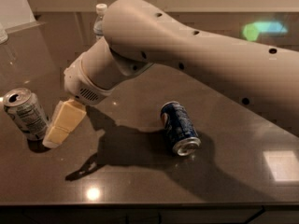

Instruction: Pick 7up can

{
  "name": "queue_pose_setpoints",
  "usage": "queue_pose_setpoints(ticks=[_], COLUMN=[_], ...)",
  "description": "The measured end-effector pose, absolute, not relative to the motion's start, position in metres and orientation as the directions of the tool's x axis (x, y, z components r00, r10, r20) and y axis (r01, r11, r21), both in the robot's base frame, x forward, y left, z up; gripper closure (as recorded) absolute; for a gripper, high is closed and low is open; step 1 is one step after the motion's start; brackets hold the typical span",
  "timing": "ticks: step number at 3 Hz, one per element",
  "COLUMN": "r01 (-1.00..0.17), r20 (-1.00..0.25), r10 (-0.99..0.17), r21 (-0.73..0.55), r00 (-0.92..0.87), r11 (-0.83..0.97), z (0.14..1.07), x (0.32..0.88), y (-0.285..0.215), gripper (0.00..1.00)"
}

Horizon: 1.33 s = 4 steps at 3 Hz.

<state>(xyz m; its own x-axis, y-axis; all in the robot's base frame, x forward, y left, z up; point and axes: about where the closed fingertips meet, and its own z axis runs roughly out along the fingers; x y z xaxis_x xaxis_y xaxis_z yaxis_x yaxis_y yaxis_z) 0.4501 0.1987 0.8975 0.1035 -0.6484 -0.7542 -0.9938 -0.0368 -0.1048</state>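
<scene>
The 7up can (25, 113) stands upright at the left of the dark table (140, 181). It is silver-grey with a white print panel and an open silver top. My gripper (60, 125), cream-coloured, hangs from the big white arm (187, 55) and points down and left. It is just right of the can, close to it, with its tip well above the table surface. It holds nothing that I can see.
A dark blue Pepsi can (180, 127) lies on its side at the middle of the table. A clear plastic bottle (99, 20) with a white cap stands at the back, partly behind the arm. The table's front edge runs along the bottom.
</scene>
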Motion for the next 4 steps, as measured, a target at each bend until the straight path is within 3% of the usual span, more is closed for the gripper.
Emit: queue_pose_setpoints(ticks=[4], r01=[-0.998], r20=[-0.828], r10=[-0.558], r21=[-0.056], r00=[0.055], r11=[-0.015], z=[0.894], x=[0.465], y=[0.259], gripper=[0.00])
